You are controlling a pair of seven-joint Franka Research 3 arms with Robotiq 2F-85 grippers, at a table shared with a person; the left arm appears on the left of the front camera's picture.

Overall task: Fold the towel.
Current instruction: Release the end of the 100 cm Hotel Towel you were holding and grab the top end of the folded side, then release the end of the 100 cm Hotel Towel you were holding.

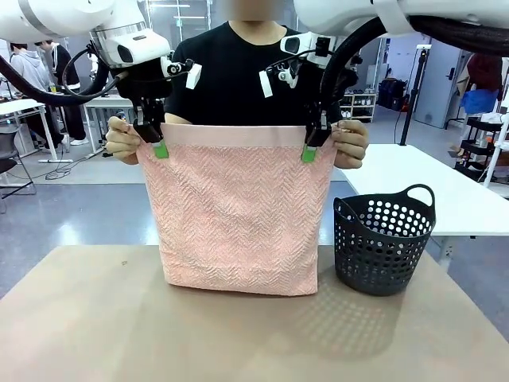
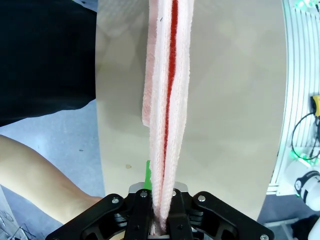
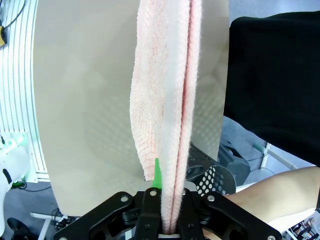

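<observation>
One towel [image 1: 238, 215] hangs over the table [image 1: 87, 318] beside one basket [image 1: 383, 243], its top corners clamped tight by the left gripper [image 1: 159, 148] and the right gripper [image 1: 309, 151], with a person's two hands [image 1: 123, 142] alongside.

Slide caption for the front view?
Left pincer and right pincer hold the towel up by its top corners, person's hands alongside.
</observation>
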